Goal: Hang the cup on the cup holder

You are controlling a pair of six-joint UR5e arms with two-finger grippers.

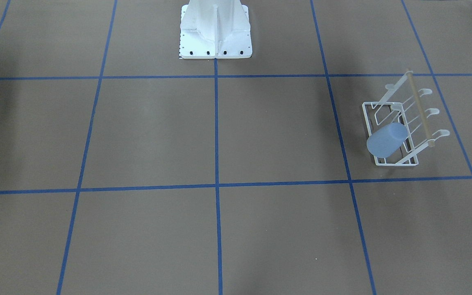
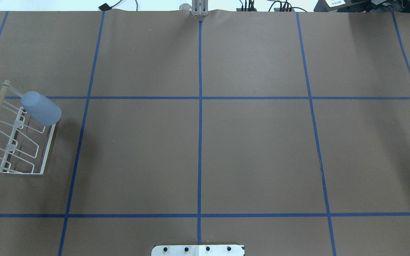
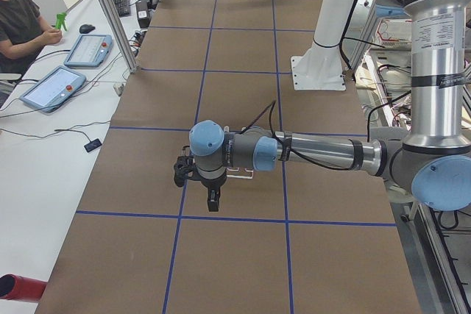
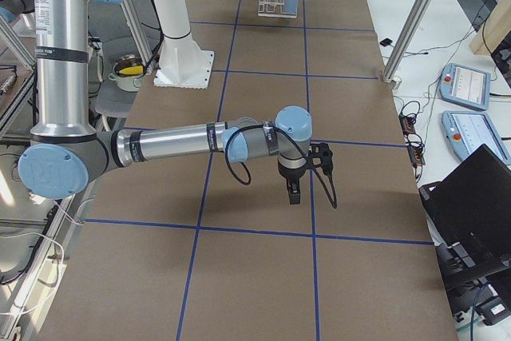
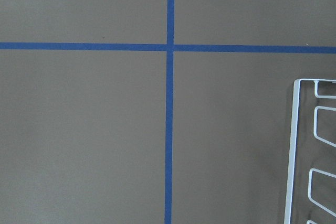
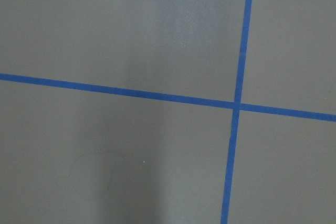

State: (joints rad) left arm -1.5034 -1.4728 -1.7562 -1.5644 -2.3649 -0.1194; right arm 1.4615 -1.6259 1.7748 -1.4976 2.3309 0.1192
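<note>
Left claw [image 3: 212, 198], right claw [image 4: 293, 188]: can't tell if spread; cup [image 1: 386, 140] on cup holder [image 1: 395, 164] looks light, slick, so pinch mid-body.

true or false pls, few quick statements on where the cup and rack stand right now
1. The pale blue plastic tumbler sits on the white wire rack. True.
2. The rack stands on the robot's right half of the brown table. False: it is on the robot's left half.
3. A gripper is clamped on the tumbler. False: nothing but the rack touches it.
4. Several of the rack's round-tipped prongs are bare. True.
</note>
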